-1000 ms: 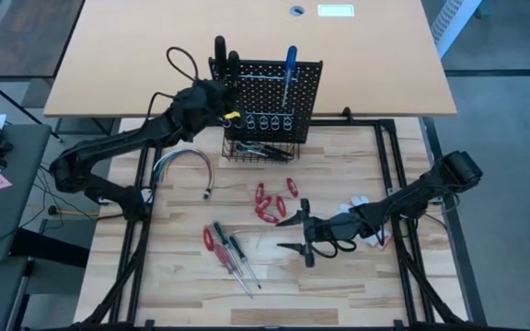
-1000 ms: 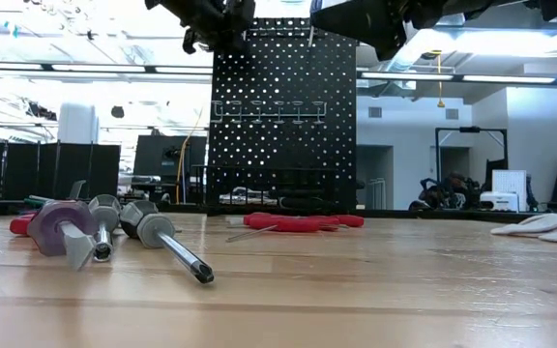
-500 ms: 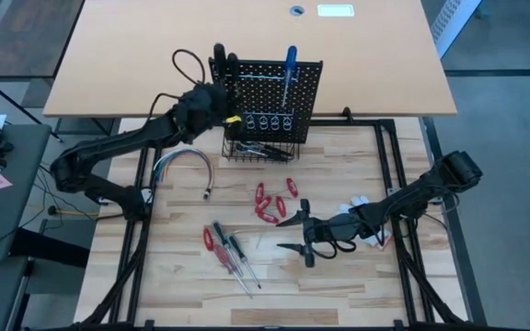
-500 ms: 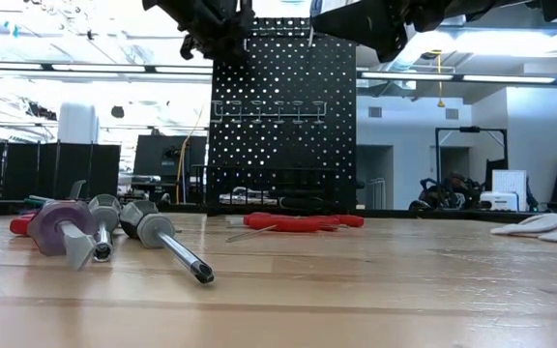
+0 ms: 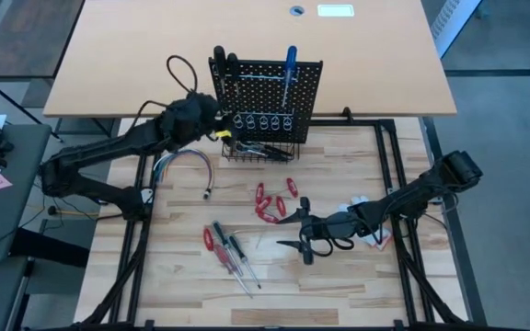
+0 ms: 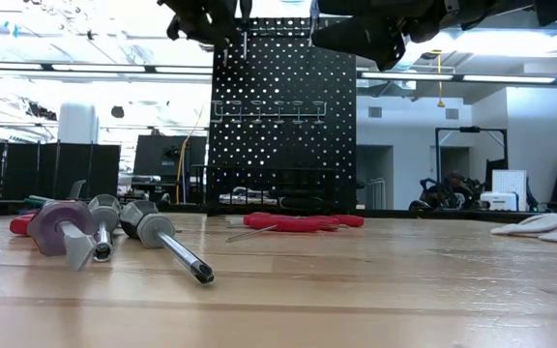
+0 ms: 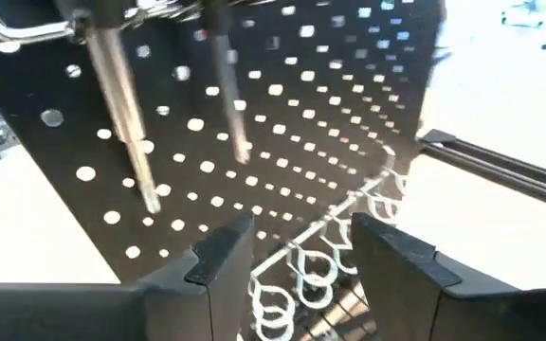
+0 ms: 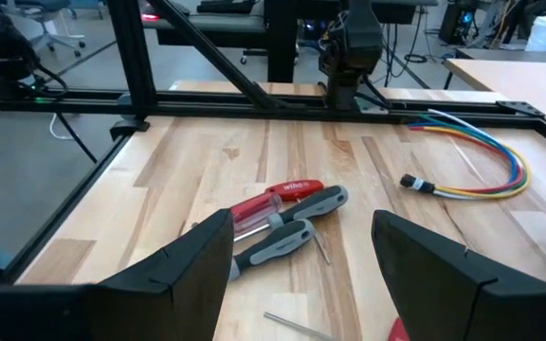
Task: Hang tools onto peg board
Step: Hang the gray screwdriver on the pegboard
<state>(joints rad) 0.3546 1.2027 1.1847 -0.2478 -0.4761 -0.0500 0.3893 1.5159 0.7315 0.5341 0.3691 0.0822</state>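
screwdrivers (image 5: 237,259) are lying in front of the peg board (image 5: 265,97), long axes slanting, shafts pointing away from it; red-handled tools (image 5: 270,202) are lying nearer its basket (image 5: 258,152). a blue-handled screwdriver (image 5: 290,72) and two black-handled ones (image 5: 225,62) are hanging upright on the board, shafts pointing down. left gripper (image 5: 212,119) is hovering by the board's left edge, fingers apart, holding nothing. right gripper (image 5: 298,234) is hovering right of the screwdrivers, fingers spread, empty. wooden tabletop (image 5: 182,294) is showing pale planks; desks are filling the room behind.
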